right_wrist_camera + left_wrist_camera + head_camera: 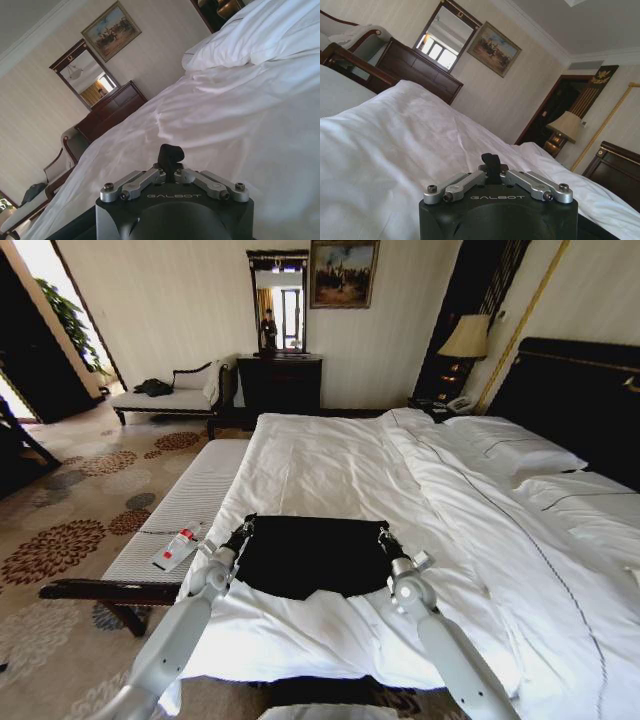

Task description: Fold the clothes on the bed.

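Note:
The clothes, one black T-shirt (312, 555), are held up by the far edge over the white bed (330, 455) near its foot edge, with no lettering showing. My left gripper (243, 531) is at the shirt's far left corner and my right gripper (385, 537) is at its far right corner. In the left wrist view the left gripper (490, 164) has its black fingertips pressed together over the white duvet. The right gripper (169, 155) looks the same in the right wrist view, pinched on a dark lump of cloth. Both arms reach in from the long side of the bed.
A pale striped bench (185, 510) stands to the left of the bed, with a small red-labelled bottle (176, 548) on it. Pillows (520, 445) and the dark headboard (585, 390) are at the right. A chaise (170, 395) and a dark dresser (280, 380) stand by the far wall.

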Tool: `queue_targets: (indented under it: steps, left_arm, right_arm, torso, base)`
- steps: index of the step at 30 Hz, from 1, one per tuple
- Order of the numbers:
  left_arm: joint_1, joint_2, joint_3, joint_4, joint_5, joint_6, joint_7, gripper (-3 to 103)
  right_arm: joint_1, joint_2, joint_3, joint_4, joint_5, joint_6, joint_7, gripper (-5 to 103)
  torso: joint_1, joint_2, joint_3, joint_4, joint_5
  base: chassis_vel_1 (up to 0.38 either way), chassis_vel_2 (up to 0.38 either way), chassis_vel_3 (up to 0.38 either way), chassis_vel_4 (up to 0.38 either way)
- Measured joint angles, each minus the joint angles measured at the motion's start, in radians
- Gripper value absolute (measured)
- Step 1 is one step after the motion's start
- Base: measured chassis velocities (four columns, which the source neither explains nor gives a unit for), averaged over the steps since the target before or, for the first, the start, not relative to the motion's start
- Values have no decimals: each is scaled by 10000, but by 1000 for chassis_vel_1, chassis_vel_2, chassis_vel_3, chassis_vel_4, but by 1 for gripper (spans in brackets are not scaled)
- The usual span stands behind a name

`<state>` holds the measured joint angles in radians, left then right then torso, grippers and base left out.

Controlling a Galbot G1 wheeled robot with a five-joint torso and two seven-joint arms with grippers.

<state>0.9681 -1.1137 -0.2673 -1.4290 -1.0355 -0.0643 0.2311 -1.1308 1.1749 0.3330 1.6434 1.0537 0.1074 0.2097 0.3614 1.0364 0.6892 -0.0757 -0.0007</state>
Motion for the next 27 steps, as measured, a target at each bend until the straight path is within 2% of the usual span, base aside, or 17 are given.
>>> queue_targets:
  steps: [12, 27]
  left_arm:
    - [2180, 466, -680, -1404, 295, -278, 804, 1]
    - [3544, 450, -1119, -1628, 954, -766, 1121, 1]
  right_arm:
    - [-2111, 441, 188, 1592, -416, 271, -12, 2]
    - [-3186, 748, 143, 1873, -1151, 443, 22, 2]
  torso:
    - [1, 0, 0, 1, 0]
    - [1, -2, 1, 1, 1]
  base:
    - [0, 0, 0, 0]
    - [0, 0, 0, 0]
